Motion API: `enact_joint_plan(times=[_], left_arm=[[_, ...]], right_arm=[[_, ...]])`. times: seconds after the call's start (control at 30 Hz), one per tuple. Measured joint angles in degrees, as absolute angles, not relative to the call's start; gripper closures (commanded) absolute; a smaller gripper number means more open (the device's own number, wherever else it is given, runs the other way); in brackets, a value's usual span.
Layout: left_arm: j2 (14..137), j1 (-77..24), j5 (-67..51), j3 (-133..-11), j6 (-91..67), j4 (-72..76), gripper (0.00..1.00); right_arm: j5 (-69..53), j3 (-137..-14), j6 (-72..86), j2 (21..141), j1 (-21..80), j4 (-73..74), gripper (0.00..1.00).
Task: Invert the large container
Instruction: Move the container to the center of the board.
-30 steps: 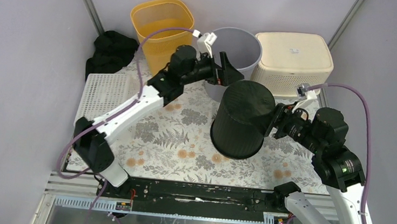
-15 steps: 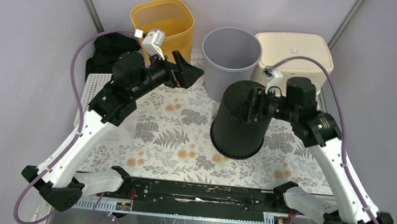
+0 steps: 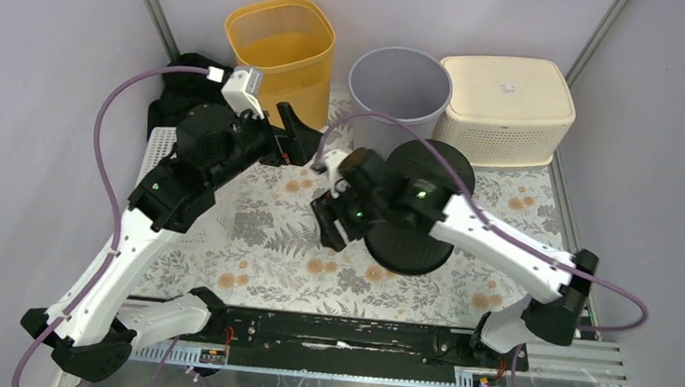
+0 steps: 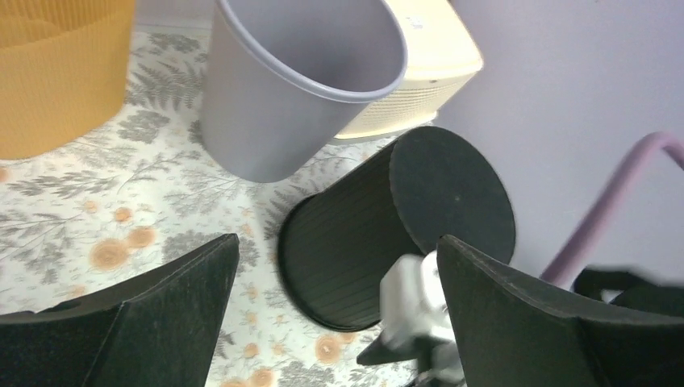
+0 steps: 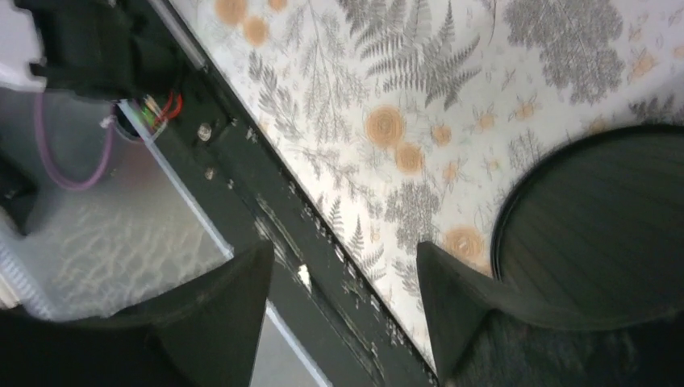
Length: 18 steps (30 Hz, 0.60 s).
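Large container mouth-down on the surface, both my tools spread and empty.

The large container (image 4: 387,226) is black and round, with a ribbed wall that widens toward its rim; its flat matte base faces up and its rim rests on the floral-print surface (image 3: 264,243). Close behind it stand a smooth grey bin (image 3: 399,91) and a cream perforated basket (image 3: 507,105), and a yellow mesh basket (image 3: 280,43) sits behind it to the left. Bare print lies open to the container's left and front. My right tool (image 5: 340,251) hangs just left of the container, jaws partly apart, gripping nothing. My left tool (image 3: 295,136) sits farther left and behind the container, jaws spread wide, holding nothing.
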State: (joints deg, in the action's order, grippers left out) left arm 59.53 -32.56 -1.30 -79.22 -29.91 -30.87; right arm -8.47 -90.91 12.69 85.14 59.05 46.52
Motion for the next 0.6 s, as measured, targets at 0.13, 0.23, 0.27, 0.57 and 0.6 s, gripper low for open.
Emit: enact_joint_plan(times=[0.13,0.23,0.27,0.57,0.6], left_arm=[[57.43,-31.97,1.10,-79.18,-29.26,-33.21,0.00],[56.66,-31.94,1.52,-79.18,-29.21,-33.28,0.00],[56.60,-32.01,1.52,-79.18,-29.21,-33.30,0.00],[56.47,-32.21,1.39,-78.74,-29.21,-33.89,0.00],[56.25,-32.21,1.43,-78.46,-29.23,-33.95,0.00]], right_arm=[[-0.19,-90.26,12.21,90.24,64.66,48.53,0.28],[6.46,-88.58,11.90,93.01,66.26,48.56,0.26],[8.08,-88.16,11.77,94.02,66.37,48.51,0.26],[13.45,-84.12,11.81,102.91,63.72,43.48,0.26],[13.19,-83.09,11.97,102.89,62.54,42.89,0.26]])
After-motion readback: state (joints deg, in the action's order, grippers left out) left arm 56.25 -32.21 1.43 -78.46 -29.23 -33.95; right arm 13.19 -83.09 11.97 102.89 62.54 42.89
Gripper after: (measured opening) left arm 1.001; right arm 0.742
